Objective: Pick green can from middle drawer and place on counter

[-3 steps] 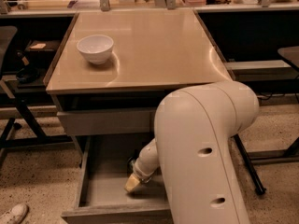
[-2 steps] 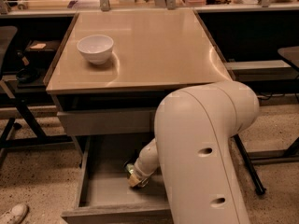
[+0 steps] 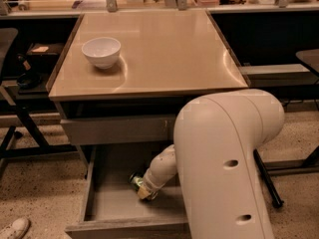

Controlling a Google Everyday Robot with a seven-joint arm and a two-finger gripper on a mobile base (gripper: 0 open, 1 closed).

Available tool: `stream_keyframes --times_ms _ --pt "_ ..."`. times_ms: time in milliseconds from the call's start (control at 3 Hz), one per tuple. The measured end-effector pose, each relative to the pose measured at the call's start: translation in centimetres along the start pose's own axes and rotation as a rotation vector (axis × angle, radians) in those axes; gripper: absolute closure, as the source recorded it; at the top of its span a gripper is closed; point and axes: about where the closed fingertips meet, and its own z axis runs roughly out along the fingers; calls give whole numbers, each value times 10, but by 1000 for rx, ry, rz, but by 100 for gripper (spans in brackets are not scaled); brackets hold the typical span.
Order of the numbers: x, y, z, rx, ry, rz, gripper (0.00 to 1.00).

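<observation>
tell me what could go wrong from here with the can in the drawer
1. The gripper sits low in the drawer, right against the can; a nudge might push the can toward the back, out of sight.
2. Lifting out, the can or the arm could catch the closed drawer front just above.
3. The bowl stands on the counter; setting down near it could knock it.

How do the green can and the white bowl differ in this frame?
The green can is shiny green and sits in the open middle drawer; the white bowl stands upright on the counter. The can looks smaller than the bowl. The pincer is down at the can, not near the bowl.
</observation>
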Motion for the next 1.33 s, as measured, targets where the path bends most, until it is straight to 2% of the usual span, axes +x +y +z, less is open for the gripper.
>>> stream_keyframes --times_ms 333,667,1000,1333 --pt "0 6 -31 -11 -58 38 100" --pt "4 -1 -83 29 -136 82 100" --pt "2 -16 -141 117 -181 90 100" --pt "-7 -19 -158 141 -203 80 100"
